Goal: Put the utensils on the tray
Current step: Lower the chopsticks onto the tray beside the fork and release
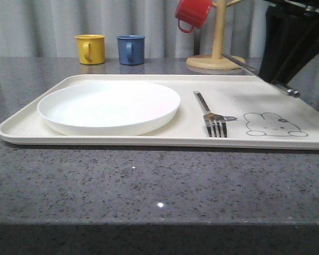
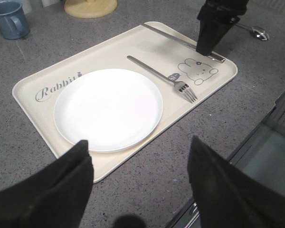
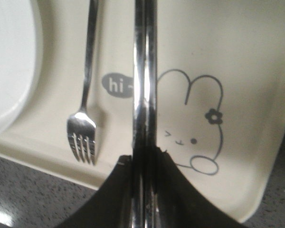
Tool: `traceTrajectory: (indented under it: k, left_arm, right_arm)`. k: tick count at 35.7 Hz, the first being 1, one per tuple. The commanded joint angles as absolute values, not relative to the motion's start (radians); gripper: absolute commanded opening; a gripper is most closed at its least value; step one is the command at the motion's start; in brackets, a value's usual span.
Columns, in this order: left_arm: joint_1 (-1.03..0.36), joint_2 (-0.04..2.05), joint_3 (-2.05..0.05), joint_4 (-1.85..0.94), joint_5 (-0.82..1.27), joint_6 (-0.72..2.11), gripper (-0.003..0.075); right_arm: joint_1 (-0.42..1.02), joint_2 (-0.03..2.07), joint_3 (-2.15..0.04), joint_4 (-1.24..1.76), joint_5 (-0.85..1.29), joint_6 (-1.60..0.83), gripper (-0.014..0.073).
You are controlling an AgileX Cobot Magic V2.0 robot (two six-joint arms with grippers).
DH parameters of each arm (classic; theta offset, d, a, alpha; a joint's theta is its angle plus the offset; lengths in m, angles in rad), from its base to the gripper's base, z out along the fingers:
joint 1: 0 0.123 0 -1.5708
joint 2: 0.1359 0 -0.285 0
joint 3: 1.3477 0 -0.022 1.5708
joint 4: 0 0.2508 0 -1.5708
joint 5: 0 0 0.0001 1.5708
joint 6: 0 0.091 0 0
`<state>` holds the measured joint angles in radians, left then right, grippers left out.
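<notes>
Gripping the chopsticks (image 3: 144, 95) between its closed fingers, the right tool (image 2: 205, 47) is hovering over the tray (image 1: 122, 139) at the frame's right, above the rabbit drawing (image 1: 274, 125). The fork (image 1: 210, 113) is lying on the tray beside the plate (image 1: 109, 106). The left tool (image 2: 137, 185) is standing wide, holding nothing.

On my front feed I see a round white plate (image 1: 109, 106) left of centre, empty. Behind it, at upper left, a yellow mug (image 1: 91, 49) and a blue mug (image 1: 131, 49) stand side by side on the speckled grey surface (image 1: 149, 180). Upper right, a red mug (image 1: 193, 13) hangs on a wooden mug tree (image 1: 218, 50).
</notes>
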<state>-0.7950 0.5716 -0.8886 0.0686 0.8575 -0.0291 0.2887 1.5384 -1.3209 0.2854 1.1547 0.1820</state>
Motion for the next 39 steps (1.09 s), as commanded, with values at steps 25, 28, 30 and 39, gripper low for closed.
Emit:
traceTrajectory:
  k: [25,28,30,39]
  left_arm:
    - [-0.803,0.575,-0.913,0.069,0.785,-0.039,0.0419]
    - [-0.803,0.575,-0.913,0.069,0.785,-0.039,0.0419]
    - [-0.803,0.575,-0.913,0.069,0.785,-0.039,0.0419]
    - [-0.803,0.575,-0.913,0.069,0.785,-0.039,0.0419]
  right_arm:
    - [0.292,1.660,-1.342,0.295,1.110,0.314,0.0003]
    - [0.292,1.663,-1.342,0.294,1.114,0.314,0.0052]
    - [0.292,1.663,-1.342,0.293,1.116,0.314,0.0122]
    - [0.292,1.641,-1.344,0.290,1.111,0.309,0.0303]
